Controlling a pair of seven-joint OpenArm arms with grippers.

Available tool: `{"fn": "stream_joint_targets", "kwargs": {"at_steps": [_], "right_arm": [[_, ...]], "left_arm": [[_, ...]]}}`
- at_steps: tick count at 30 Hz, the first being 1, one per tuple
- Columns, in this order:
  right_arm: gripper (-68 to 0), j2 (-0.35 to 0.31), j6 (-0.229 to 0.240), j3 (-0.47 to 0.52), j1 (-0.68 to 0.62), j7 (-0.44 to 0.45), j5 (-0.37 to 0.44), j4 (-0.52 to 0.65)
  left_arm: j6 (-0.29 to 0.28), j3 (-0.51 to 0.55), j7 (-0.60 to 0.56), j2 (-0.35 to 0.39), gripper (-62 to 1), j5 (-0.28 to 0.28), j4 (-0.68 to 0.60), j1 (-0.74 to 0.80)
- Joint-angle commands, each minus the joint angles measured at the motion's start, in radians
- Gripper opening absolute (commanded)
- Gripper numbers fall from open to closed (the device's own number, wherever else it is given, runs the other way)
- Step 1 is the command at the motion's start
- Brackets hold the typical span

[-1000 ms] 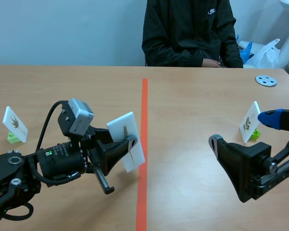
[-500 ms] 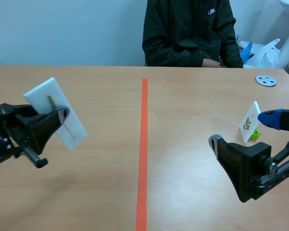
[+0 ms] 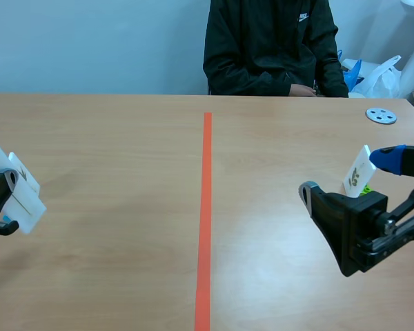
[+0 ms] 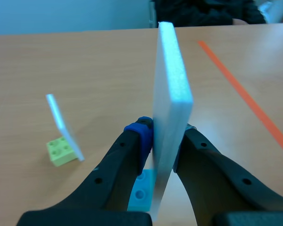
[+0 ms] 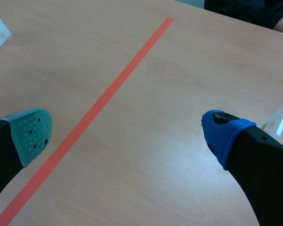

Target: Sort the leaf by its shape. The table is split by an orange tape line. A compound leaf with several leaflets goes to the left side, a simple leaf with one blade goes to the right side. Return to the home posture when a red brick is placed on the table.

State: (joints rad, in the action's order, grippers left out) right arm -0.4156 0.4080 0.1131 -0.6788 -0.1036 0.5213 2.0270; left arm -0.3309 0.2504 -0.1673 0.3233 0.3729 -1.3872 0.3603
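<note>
your left gripper (image 4: 162,141) is clamped on the white leaf card (image 4: 172,84), upright and edge-on between its fingers (image 4: 122,160), left of the orange tape line (image 4: 245,99), near a second card (image 4: 63,125) on a green brick (image 4: 60,151). your right gripper (image 5: 126,135) gapes open.

Scene camera faces across table (image 3: 124,138); wrist cameras close, sharing tape line (image 3: 205,207).

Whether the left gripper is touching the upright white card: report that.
Touching. The left wrist view shows the white card pressed between the two fingers of the left gripper, one against each face, with no gap.
</note>
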Motion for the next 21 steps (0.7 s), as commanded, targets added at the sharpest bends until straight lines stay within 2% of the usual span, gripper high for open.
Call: {"fn": "stream_joint_targets", "kwargs": {"at_steps": [1,12,21], "right_arm": [[0.4,-0.006,0.001,0.013,0.012,0.016,0.007,0.003],[0.4,-0.008,0.001,0.013,0.014,0.016,0.006,0.003],[0.4,-0.008,0.000,0.013,0.014,0.015,0.006,0.003]], "left_arm": [[0.016,0.003,-0.014,-0.009,-56.9,0.010,0.013,-0.024],[0.154,0.003,-0.026,-0.047,-56.8,0.014,0.225,-0.176],[0.214,0.010,-0.077,-0.071,-56.8,0.013,0.365,-0.267]]}}
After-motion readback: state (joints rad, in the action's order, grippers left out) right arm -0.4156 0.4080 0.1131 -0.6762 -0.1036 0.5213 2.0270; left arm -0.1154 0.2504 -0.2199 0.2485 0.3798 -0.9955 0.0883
